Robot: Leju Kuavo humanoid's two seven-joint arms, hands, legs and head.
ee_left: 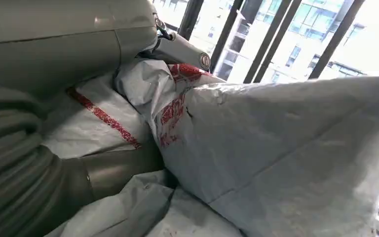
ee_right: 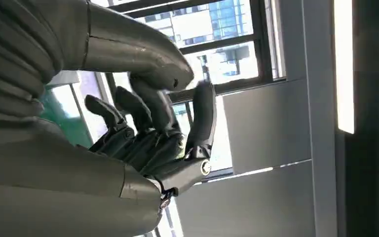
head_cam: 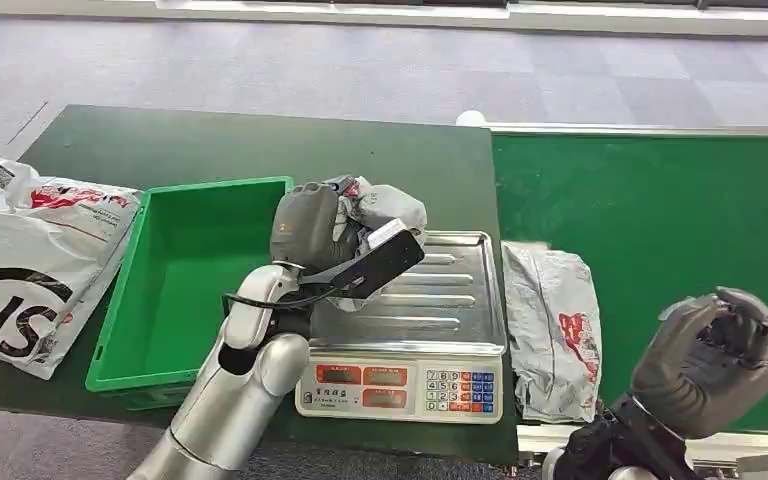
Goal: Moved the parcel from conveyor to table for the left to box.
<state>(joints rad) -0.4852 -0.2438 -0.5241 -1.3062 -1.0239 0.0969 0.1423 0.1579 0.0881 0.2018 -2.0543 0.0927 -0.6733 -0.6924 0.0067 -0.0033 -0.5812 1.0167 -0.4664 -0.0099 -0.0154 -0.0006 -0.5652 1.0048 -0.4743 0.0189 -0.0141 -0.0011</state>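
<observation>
Grey plastic crumples in the left hand point(head_cam: 312, 225), whose fingers are closed around a soft mailer parcel point(head_cam: 385, 205) held above the far left corner of the steel scale tray point(head_cam: 460, 300); in the left wrist view the same bag point(ee_left: 276, 148), printed with red, bulges out past the thumb. From the scale point(head_cam: 400, 385), the green crate point(head_cam: 195, 270) sits at nine o'clock, just beside it on the dark green surface point(head_cam: 260, 140), and the held parcel hangs near the crate's right rim without being over its hollow. The step in hand looks like the boxing leg: the parcel is lifted clear and still has to travel toward nine o'clock. That move calls for carrying it over the rim, lowering it into the crate and only then letting the fingers spread. At three o'clock of the scale a second grey parcel point(head_cam: 552, 325) lies flat on the edge of the conveyor belt point(head_cam: 660, 210). The right hand point(head_cam: 710, 360) hovers at four o'clock, fingers curled loosely inward and holding nothing. Large white printed bags point(head_cam: 30, 260) lie at the surface's far left.
</observation>
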